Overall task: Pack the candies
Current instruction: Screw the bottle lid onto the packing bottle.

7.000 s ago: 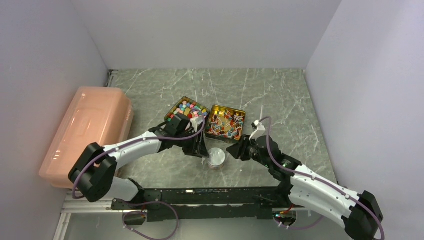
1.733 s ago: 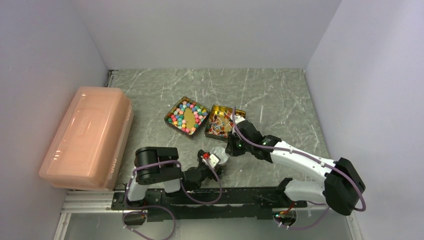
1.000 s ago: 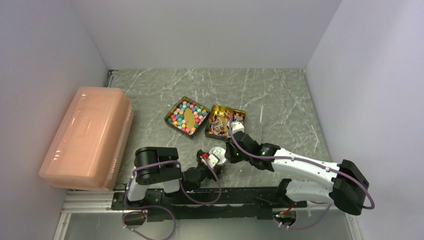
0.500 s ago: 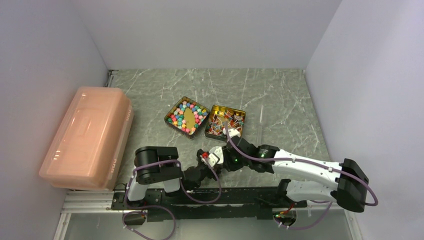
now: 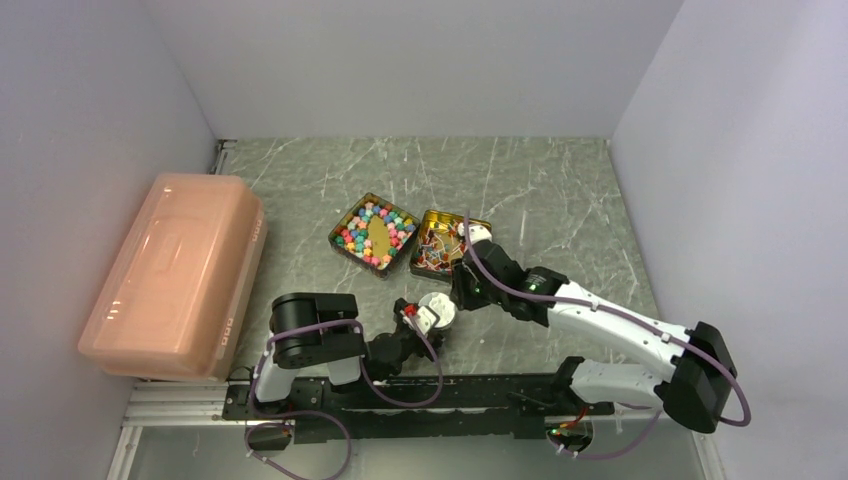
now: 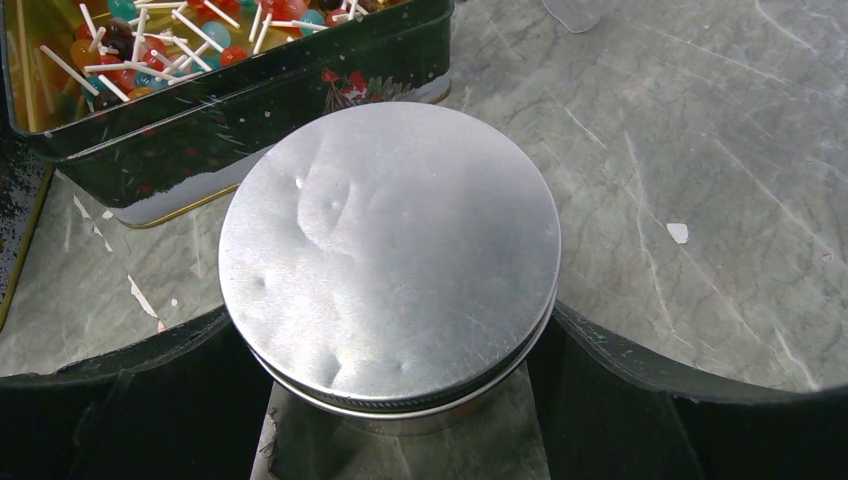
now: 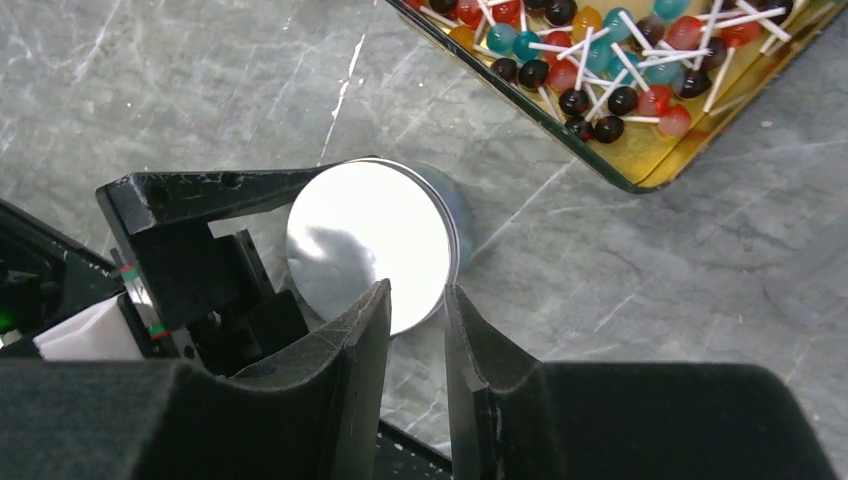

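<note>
Silver jar [image 6: 390, 255] in left gripper [image 5: 427, 318]

The top camera looked steeply down over the whole table [image 5: 560, 180], while both wrist cameras closely shared the silver-lidded jar [image 6: 390, 260].

white-shelled, black-jointed left arm [image 5: 312, 340] and right arm [image 5: 610, 322]; thin purple cables [image 5: 467, 250] loop behind the right pincer [image 7: 418, 295]; matte black wedge-shaped fingers [image 7: 330, 380]; red-green stripes [image 7: 127, 272] beside the left pincer [image 5: 432, 312].

Robot lab cell, bare white walls [image 5: 420, 70] on three sides of the arms [image 5: 610, 325], marbled tabletop [image 5: 560, 180] beneath, aluminium rail [image 5: 170, 402] at bases
</note>
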Controlling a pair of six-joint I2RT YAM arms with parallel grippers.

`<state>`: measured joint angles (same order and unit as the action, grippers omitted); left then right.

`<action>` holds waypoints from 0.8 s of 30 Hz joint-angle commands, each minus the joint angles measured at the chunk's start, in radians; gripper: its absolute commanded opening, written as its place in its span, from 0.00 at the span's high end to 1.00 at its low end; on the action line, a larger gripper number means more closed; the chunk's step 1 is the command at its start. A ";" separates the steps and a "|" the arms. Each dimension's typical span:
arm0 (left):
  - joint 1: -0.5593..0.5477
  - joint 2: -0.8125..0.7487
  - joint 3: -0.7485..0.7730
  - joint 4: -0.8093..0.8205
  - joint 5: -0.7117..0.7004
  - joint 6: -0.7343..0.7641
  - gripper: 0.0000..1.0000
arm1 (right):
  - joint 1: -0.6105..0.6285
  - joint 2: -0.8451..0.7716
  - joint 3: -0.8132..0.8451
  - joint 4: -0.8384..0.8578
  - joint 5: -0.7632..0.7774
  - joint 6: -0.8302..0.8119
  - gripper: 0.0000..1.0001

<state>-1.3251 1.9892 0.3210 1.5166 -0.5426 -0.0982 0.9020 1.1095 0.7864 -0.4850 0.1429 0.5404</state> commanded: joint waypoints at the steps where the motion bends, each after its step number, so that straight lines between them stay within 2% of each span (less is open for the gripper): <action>1: 0.003 0.020 0.010 0.146 0.028 -0.038 0.24 | -0.027 0.054 0.044 0.076 -0.073 -0.061 0.70; 7: 0.003 0.020 0.009 0.146 0.031 -0.040 0.23 | -0.049 0.112 0.045 0.127 -0.137 -0.079 0.70; 24: 0.003 0.026 0.012 0.147 0.042 -0.044 0.24 | -0.100 0.168 0.046 0.153 -0.134 -0.122 0.70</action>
<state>-1.3231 1.9934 0.3214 1.5223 -0.5377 -0.0986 0.8150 1.2755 0.7868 -0.3653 0.0170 0.4511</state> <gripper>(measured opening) 0.854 0.299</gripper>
